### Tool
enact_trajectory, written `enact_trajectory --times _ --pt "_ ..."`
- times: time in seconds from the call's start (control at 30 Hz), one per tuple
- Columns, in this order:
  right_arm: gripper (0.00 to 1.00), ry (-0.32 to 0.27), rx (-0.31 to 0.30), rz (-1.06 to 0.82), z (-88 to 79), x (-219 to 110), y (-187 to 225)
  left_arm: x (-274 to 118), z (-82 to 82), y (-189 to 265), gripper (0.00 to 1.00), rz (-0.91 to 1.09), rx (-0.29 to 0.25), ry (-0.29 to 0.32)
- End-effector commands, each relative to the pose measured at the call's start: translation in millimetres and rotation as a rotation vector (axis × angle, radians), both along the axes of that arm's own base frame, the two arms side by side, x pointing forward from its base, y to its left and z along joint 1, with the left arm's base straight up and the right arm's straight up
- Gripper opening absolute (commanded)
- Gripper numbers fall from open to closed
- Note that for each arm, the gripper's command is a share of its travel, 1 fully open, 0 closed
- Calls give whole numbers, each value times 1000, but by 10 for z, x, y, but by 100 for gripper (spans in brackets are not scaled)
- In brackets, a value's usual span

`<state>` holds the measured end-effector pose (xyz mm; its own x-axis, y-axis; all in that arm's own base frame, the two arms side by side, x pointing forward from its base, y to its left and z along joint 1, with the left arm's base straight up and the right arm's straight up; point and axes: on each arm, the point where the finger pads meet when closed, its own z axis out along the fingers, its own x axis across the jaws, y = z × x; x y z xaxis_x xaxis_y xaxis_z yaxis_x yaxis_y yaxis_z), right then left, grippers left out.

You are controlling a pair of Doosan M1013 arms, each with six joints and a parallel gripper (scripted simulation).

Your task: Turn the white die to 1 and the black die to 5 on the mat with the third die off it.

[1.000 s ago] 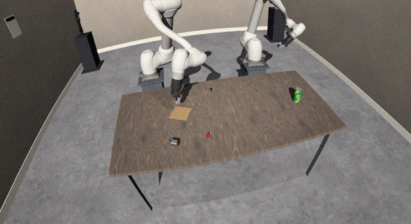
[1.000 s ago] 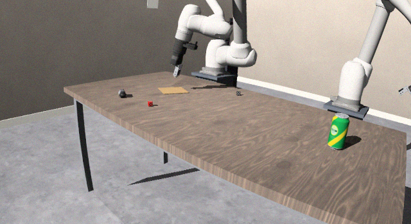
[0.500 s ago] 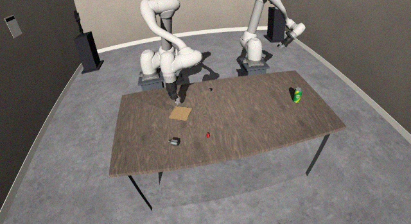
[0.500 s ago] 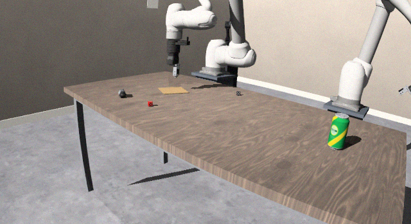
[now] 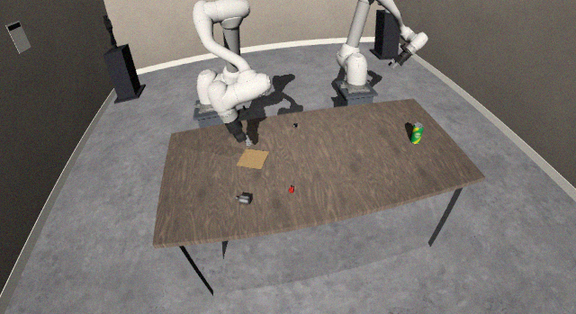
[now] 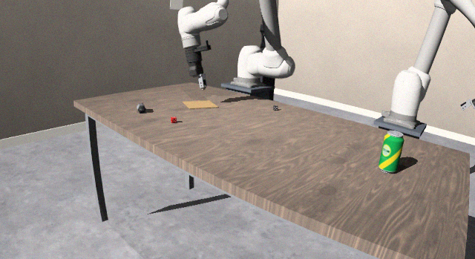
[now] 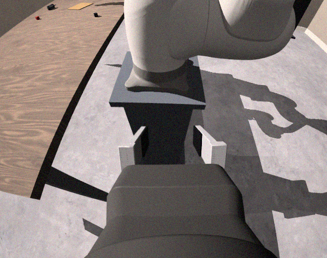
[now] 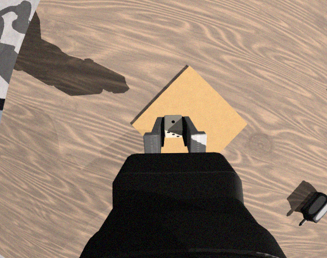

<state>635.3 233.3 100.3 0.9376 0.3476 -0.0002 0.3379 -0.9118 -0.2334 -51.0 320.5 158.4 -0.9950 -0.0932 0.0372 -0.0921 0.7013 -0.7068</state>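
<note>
The white die [image 8: 172, 132] is between the fingertips of my right gripper [image 5: 248, 143] [image 6: 202, 87] [image 8: 172, 126], which is shut on it above the table by the mat. One die face shows a single pip, the lit face beside it several. The tan mat [image 5: 253, 159] [image 6: 200, 104] [image 7: 80, 5] [image 8: 191, 91] has no die on it. The black die [image 5: 295, 125] [image 6: 275, 107] [image 7: 95, 15] lies near the table's robot-side edge; its top number is unreadable. The red die [image 5: 292, 189] [image 6: 174, 119] [image 7: 37, 18] lies off the mat. My left gripper [image 7: 170, 135] [image 5: 392, 65] is open and empty, away from the table.
A small dark grey object [image 5: 244, 198] [image 6: 141, 107] [image 7: 50, 6] [image 8: 315, 207] with a thin stub lies on the table, beyond the mat from the robots. A green and yellow can [image 5: 417, 135] [image 6: 390, 155] stands upright near the far end of the table [image 5: 360, 161].
</note>
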Motion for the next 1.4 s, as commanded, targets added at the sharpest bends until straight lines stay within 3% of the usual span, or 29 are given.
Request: enact_trajectory --times 0.0,0.2,0.47,0.77,1.03,1.37 --pt "40 9 24 3 3 -1 -1 -1 4 3 100 0 1 0" --pt "40 22 52 3 -3 -4 -7 -1 4 3 100 0 1 0" --pt "40 96 254 3 -16 10 -38 -1 4 3 100 0 1 0" --pt "40 115 298 3 -27 6 -42 -1 4 3 100 0 1 0" --pt "40 188 500 3 -44 20 -70 -1 4 3 100 0 1 0" --pt "40 192 515 3 -41 26 -74 -1 4 3 100 0 1 0"
